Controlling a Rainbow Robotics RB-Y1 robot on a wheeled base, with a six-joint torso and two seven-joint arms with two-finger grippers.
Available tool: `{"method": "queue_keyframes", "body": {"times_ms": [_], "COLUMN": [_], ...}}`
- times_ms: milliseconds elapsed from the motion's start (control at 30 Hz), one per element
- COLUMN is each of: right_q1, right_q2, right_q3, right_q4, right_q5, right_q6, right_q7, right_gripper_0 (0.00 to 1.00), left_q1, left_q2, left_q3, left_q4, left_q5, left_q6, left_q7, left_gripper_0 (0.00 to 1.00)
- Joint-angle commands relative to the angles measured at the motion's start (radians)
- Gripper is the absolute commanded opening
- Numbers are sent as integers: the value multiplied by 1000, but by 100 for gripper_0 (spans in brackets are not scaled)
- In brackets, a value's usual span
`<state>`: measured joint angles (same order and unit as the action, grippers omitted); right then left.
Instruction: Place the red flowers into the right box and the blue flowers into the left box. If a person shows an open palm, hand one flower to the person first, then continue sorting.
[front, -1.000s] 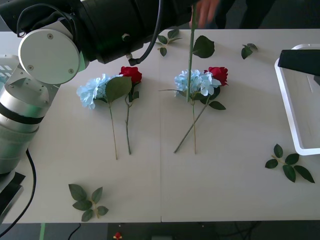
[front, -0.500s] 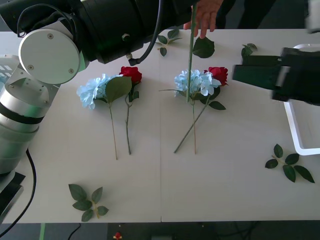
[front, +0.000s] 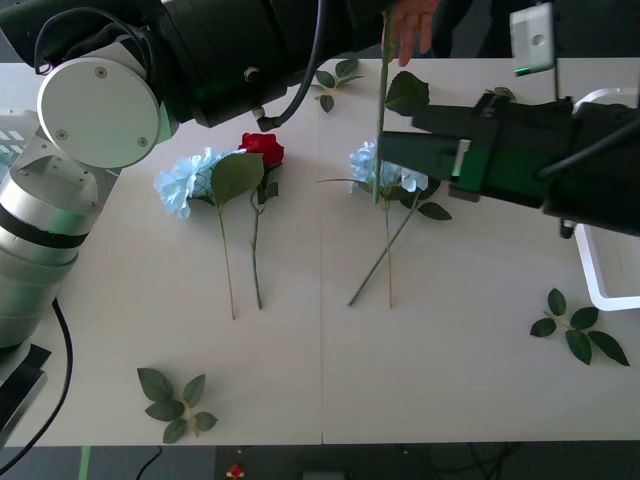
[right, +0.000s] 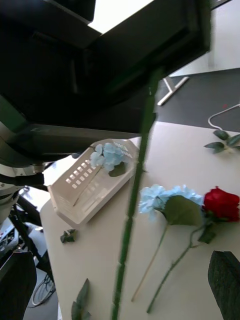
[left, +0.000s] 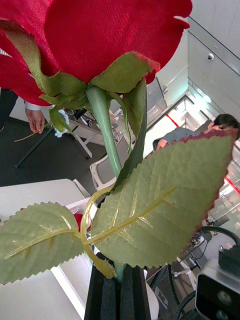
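With its jaws clamped on the stem of a red rose (left: 100, 45) held upright above the table (front: 450, 360), the left gripper (left: 116, 292) should release only once the right gripper grips it.

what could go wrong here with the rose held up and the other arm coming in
The left gripper is shut on a red rose whose long stem hangs over the table. The right gripper, reaching across to take the rose, sits right beside that stem and could knock it. A person's hand is near the stem's top, so a bump there is also possible.
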<state>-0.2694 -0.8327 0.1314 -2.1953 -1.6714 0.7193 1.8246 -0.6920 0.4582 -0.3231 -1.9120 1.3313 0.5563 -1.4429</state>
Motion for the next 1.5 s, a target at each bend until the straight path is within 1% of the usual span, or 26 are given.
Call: {"method": "queue_keyframes", "body": {"times_ms": [33, 233, 267, 300, 333, 367, 1000, 1200, 1233, 1267, 1300, 1333, 1500], "right_q1": [-76, -129, -131, -132, -132, -132, -132, -131, -126, -123, -117, -109, -71], "right_q2": [18, 18, 18, 18, 18, 18, 15, 1, -8, -11, -20, -28, -54], "right_q3": [51, 131, 136, 139, 137, 137, 137, 134, 126, 123, 113, 102, 50], "right_q4": [17, 69, 72, 74, 74, 74, 74, 74, 74, 72, 68, 66, 52], "right_q5": [6, 38, 39, 41, 42, 41, 18, -17, -25, -30, -33, -33, -42], "right_q6": [-37, -109, -115, -116, -116, -118, -142, -147, -147, -147, -149, -149, -149], "right_q7": [42, 59, 62, 62, 64, 64, 73, 78, 79, 81, 81, 82, 82], "right_gripper_0": [100, 100, 88, 61, 18, 0, 0, 0, 0, 0, 0, 0, 0], "left_q1": [-54, -54, -54, -54, -54, -54, -54, -54, -54, -54, -54, -54, -54], "left_q2": [-18, -18, -18, -18, -18, -18, -18, -18, -18, -18, -18, -18, -18], "left_q3": [-11, -11, -11, -11, -11, -11, -11, -11, -11, -11, -11, -11, -11], "left_q4": [-13, -13, -13, -13, -13, -13, -13, -13, -13, -13, -13, -13, -13], "left_q5": [11, 11, 11, 11, 11, 11, 11, 11, 11, 11, 11, 11, 11], "left_q6": [-13, -13, -13, -13, -13, -13, -13, -13, -13, -13, -13, -13, -13], "left_q7": [-62, -62, -62, -62, -62, -62, -62, -62, -62, -62, -62, -62, -62], "left_gripper_0": [0, 0, 0, 0, 0, 0, 0, 1, 40, 60, 85, 100, 100]}}
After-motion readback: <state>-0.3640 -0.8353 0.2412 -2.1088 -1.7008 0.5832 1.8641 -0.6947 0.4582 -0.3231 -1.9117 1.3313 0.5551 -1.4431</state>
